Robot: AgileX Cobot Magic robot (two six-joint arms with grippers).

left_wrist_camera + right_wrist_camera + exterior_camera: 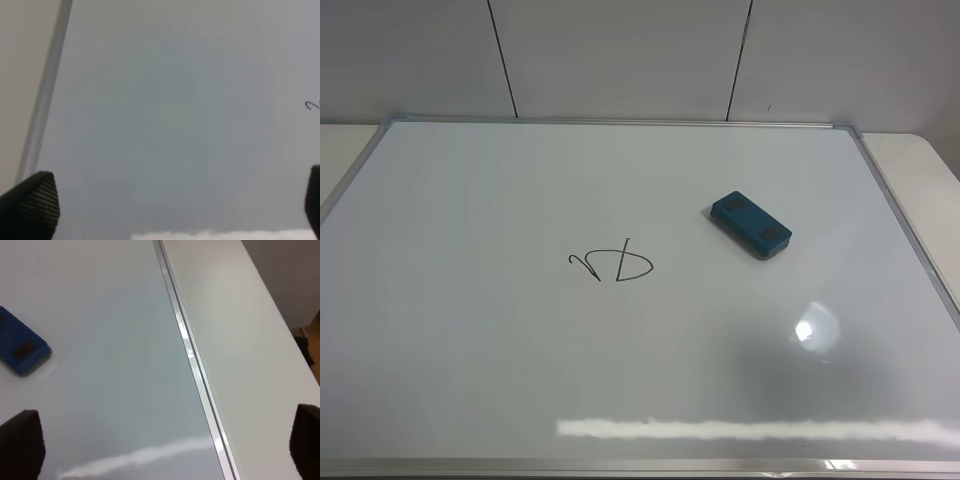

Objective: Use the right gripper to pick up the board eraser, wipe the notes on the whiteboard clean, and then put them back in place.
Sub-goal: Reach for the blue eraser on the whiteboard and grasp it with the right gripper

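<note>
While the board eraser (pixel 750 224) lies untouched on the whiteboard (pixel 470 330), the task appears to stand at its first step, the reach for the pick-up. The right end effector (pixel 162 442) is spread wide and holds nothing. It hangs over the board's right part near the silver frame (pixel 192 355), with the eraser off to one side rather than between its fingertips. The left end effector (pixel 172 202) is likewise spread and empty.

The eraser rests flat, recessed patches up, to the right of the notes (pixel 611 264) and well apart from them. In the high view its long axis runs diagonally, from far left to near right. The next move probably calls for crossing to it, turning the wrist so the jaws straddle its narrow width, then descending.
</note>
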